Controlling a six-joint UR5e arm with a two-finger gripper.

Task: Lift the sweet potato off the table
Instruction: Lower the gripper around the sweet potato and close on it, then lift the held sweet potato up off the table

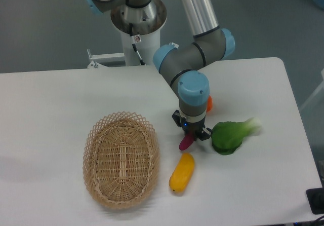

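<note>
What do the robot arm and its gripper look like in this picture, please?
The arm has shiny silver tube links, grey joint housings and light blue round end caps. The gripper is small and black, with a tiny blue light on its body. A black cable runs down the white base column.
</note>
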